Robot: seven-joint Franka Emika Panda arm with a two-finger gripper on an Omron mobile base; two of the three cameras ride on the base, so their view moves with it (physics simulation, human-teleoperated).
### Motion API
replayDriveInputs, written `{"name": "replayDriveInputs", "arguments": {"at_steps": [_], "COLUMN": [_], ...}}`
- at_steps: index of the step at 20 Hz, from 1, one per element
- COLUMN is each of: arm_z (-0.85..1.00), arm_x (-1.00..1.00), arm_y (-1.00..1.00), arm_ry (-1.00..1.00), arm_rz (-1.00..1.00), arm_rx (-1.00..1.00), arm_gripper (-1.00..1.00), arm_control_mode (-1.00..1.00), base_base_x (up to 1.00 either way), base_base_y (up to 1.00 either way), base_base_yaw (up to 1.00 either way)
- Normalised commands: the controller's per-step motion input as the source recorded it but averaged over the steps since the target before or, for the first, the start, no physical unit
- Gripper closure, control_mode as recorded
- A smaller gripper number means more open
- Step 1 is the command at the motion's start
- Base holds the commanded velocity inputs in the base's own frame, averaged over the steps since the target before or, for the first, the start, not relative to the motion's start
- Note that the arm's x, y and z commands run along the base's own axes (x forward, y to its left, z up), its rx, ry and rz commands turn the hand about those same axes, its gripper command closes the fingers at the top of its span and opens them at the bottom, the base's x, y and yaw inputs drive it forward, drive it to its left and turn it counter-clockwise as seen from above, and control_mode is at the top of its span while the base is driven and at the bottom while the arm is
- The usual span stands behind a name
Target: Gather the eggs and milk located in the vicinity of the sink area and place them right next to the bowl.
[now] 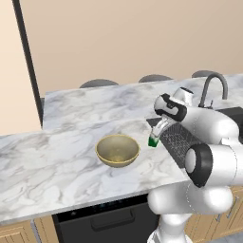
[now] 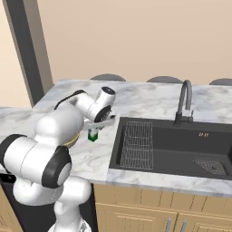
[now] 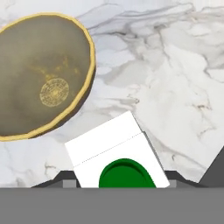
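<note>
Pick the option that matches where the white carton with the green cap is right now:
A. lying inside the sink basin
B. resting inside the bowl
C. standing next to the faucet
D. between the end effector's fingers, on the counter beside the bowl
D: the carton sits between the fingers of the end effector over the marble counter, just beside the bowl and outside the sink.
</note>
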Motion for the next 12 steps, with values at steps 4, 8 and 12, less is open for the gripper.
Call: {"name": "replayDriveInputs", "arguments": {"at_steps": [4, 8, 12], "arm_z": [-0.13, -0.2, -0.28], "arm_x": [0.04, 0.14, 0.15], "arm_y": [0.21, 0.35, 0.06], "arm_ry": [-0.01, 0.0, -0.08], "arm_rz": [0.09, 0.12, 0.03], "arm_rx": [-0.01, 0.0, 0.0], "arm_gripper": [1.0, 1.0, 1.0], "arm_control_mode": [-1.0, -1.0, -1.0], "base_base_x": [0.0, 0.0, 0.0], "base_base_y": [0.0, 0.0, 0.0], "base_base_yaw": [0.0, 0.0, 0.0]}}
